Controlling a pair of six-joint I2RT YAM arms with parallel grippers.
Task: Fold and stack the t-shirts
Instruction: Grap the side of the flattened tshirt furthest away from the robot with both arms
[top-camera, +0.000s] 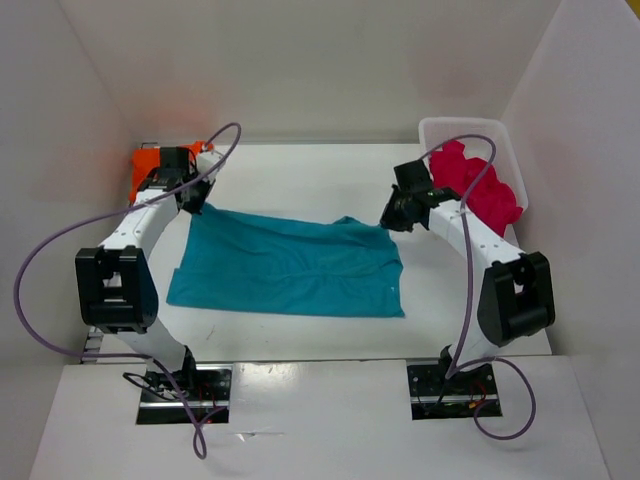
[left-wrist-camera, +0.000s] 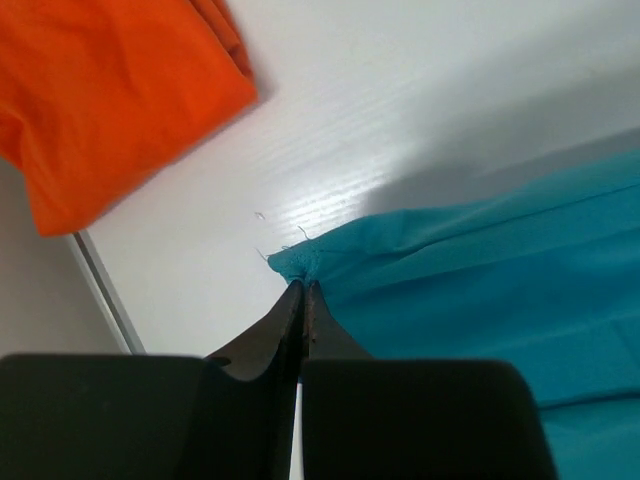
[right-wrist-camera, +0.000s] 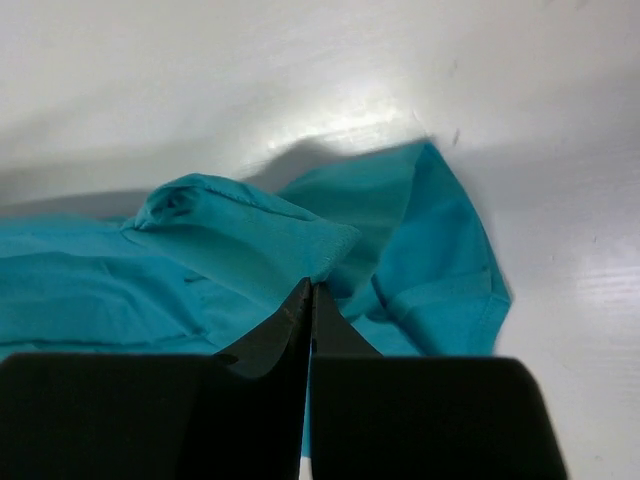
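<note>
Left gripper (top-camera: 198, 205), seen from the top camera, sits at the far-left corner of the teal t-shirt (top-camera: 290, 265), jaws pressed together. Right gripper (top-camera: 393, 215) sits at the far-right corner of the same shirt, also closed. The teal t-shirt is spread out in the middle of the table (top-camera: 300, 170), its far edge lifted by the grippers, its long axis running left to right, so each arm has the corner on its own side. From both claws the body of the shirt stretches toward the arm bases. The orange t-shirt (top-camera: 145, 170) lies in the far-left corner, just beyond the left gripper. The pink-red t-shirt (top-camera: 485, 185) is heaped in a white basket (top-camera: 440, 125) at the far right.

From the left wrist camera, the two dark fingers meet in a thin point, and a small bunched corner of teal cloth sits right at that point, seemingly pinched. The rest of the shirt spreads away to the right. The orange t-shirt fills the upper left, apart from the teal corner, with bare table between them.

From the right wrist camera, the fingers are likewise shut to a point, with their tips at the edge of a raised teal flap, apparently gripped. A loose sleeve lies crumpled to the right of the tips.

The next fold probably depends on both corners travelling together toward the near edge, across the short axis.
</note>
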